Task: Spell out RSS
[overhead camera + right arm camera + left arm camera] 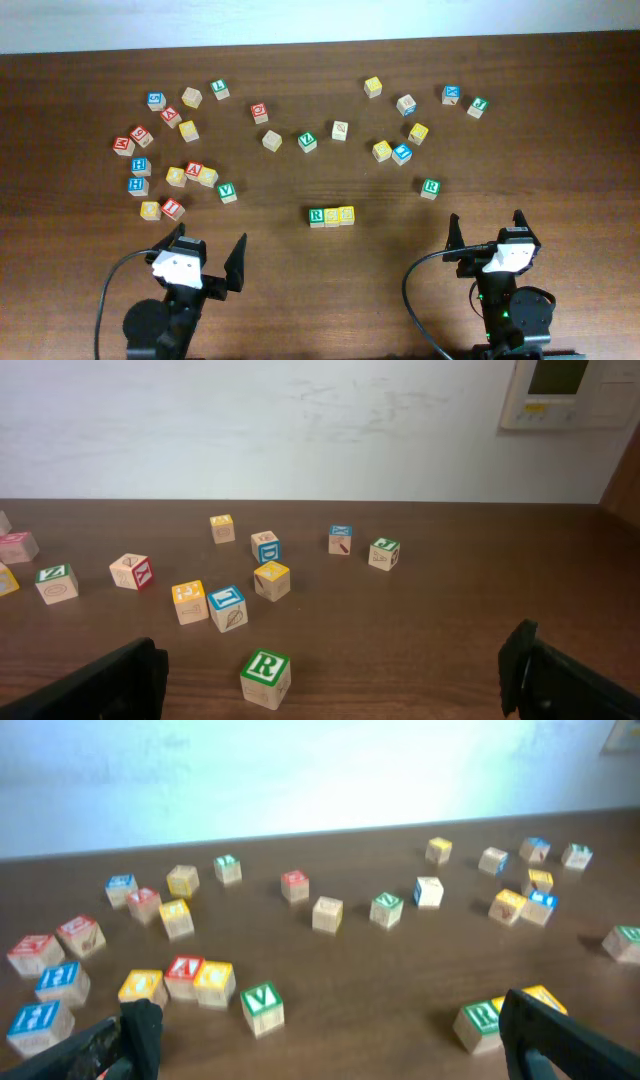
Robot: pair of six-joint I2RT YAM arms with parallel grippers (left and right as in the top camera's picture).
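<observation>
RSS cubes (332,215) touch in a row (R leftmost) on the counter (320,280); left pincer (210,238) and right pincer (486,218) spread

Bare surface (290,250) runs from the left hand (211,236) and right hand (486,217) to the RSS row (331,215) (open on every side); cubes crowd the far-left cluster (177,177), and a green R cube (430,187) stands ahead of the right hand

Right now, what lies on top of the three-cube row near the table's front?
Nothing: the row shows bare top faces, green R then two yellow. The undersides are hidden.
</observation>
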